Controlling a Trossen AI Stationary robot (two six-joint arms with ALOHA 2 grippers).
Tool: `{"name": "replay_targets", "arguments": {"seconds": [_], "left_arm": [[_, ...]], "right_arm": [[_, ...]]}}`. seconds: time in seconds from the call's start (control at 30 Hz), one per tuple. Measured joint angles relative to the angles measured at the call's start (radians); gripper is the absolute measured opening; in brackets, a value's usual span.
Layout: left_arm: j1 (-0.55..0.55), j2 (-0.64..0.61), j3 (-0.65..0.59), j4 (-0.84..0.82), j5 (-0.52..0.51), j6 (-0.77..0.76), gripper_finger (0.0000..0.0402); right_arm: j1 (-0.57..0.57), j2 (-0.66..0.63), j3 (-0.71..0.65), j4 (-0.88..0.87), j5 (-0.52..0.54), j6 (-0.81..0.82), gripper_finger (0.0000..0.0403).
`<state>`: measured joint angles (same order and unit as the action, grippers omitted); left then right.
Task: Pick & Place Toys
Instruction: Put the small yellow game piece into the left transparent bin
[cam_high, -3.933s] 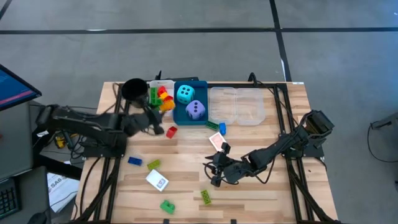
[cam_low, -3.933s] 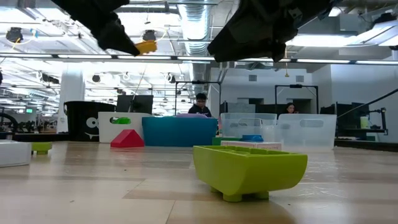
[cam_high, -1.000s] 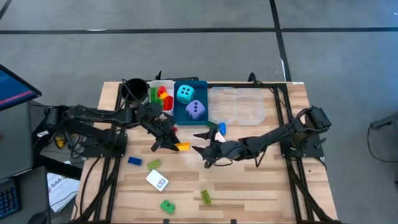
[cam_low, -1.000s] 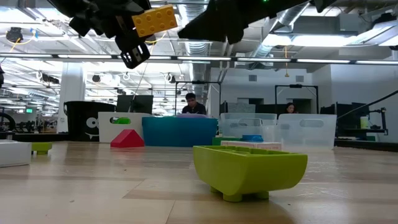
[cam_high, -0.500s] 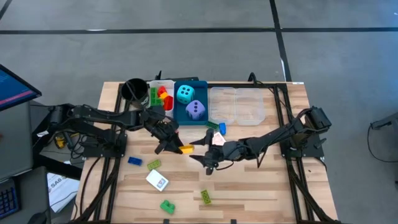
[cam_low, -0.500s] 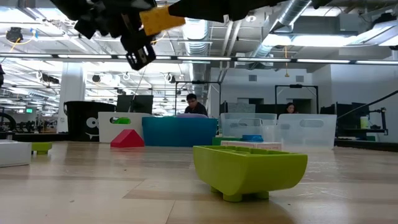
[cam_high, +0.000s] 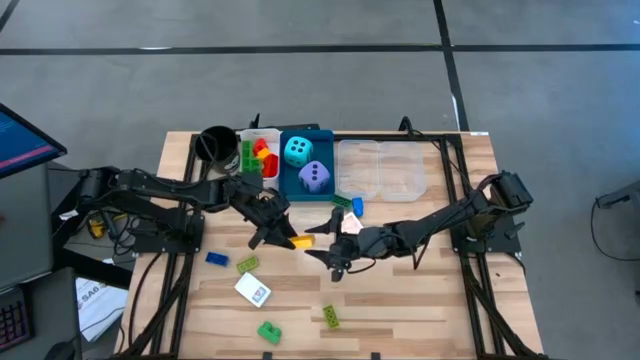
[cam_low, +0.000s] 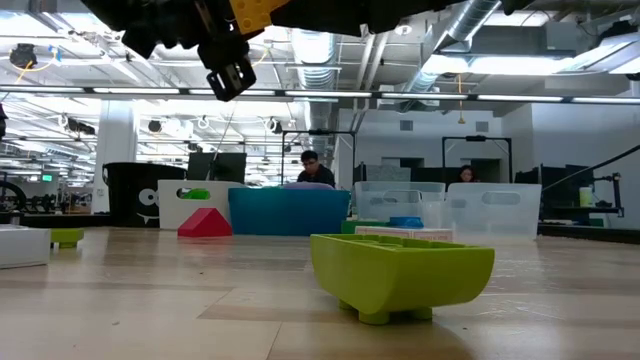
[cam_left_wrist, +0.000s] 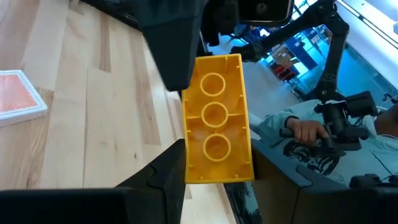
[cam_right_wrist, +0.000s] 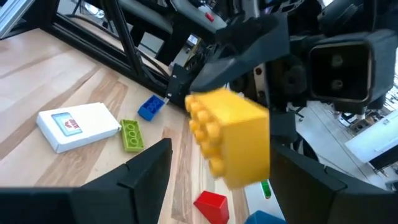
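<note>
A yellow brick (cam_high: 299, 241) hangs over the middle of the table with my left gripper (cam_high: 283, 238) shut on it. The left wrist view shows its hollow underside (cam_left_wrist: 214, 121). My right gripper (cam_high: 322, 252) faces it from the table's right, open. Its two fingers stand on either side of the brick (cam_right_wrist: 233, 134). More toys lie on the table: green bricks (cam_high: 269, 331) (cam_high: 330, 317) (cam_high: 247, 264), a blue brick (cam_high: 216, 258) and a pink card (cam_high: 350, 224). The cyan die (cam_high: 297, 151) and the purple die (cam_high: 314, 177) sit in the blue tray (cam_high: 288, 188). My left gripper pinches the yellow brick's two long sides (cam_left_wrist: 189, 168) between its fingers, near the end closest to the wrist. The fingers come almost level from the table's left and lie along the brick. The brick is lifted clear of the table. My right gripper: I cannot tell whether its fingers (cam_right_wrist: 149, 171) touch the brick.
Along the far edge stand a black cup (cam_high: 216, 143), a white tray with bricks (cam_high: 250, 135) and clear trays (cam_high: 380, 168). A white box (cam_high: 253, 290) lies near left. A blue brick (cam_high: 357, 206) and a green one (cam_high: 341, 200) lie beside the blue tray.
My left gripper has carried the yellow brick a little toward the table's right, closer to my right gripper. In the low view the brick has gone up to the picture's top edge. My right gripper has risen a little and turned well round.
</note>
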<state>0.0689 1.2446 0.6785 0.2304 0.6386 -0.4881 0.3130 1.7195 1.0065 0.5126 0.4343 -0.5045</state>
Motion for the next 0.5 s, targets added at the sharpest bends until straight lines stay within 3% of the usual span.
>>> {"name": "replay_targets", "arguments": {"seconds": [0.37, 0.5], "left_arm": [[0.000, 0.000, 0.000, -0.013, -0.012, -0.017, 0.0140], [0.000, 0.000, 0.000, -0.012, -0.018, -0.018, 0.0140]], "right_arm": [[0.000, 0.000, 0.000, 0.050, -0.015, 0.000, 0.0248], [-0.001, 0.000, 0.000, 0.049, -0.015, 0.001, 0.0225]]}}
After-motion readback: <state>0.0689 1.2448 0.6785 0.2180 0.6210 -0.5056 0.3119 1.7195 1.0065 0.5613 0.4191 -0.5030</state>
